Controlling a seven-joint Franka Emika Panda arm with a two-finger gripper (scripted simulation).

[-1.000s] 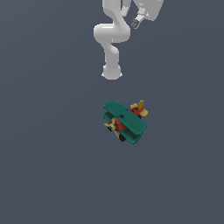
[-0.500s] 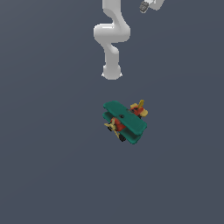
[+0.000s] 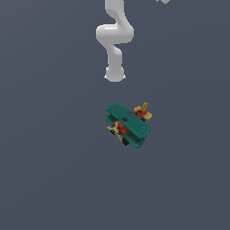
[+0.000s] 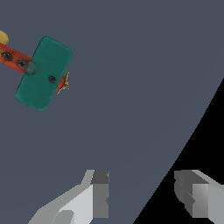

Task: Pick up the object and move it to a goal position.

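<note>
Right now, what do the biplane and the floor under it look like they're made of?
Biplane: looks like painted wood or matte plastic; flat teal wings, red body, yellow tail, dull with no glints. It is a render, so hard to tell which. Floor: uniform slate grey, matte, textureless; material open.

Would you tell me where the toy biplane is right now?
The toy biplane lies on the dark floor mid-frame in the exterior view, below the arm's base, untouched by the open gripper.

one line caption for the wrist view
Open pincer hovering apart from the toy biplane lying on the grey floor.
</note>
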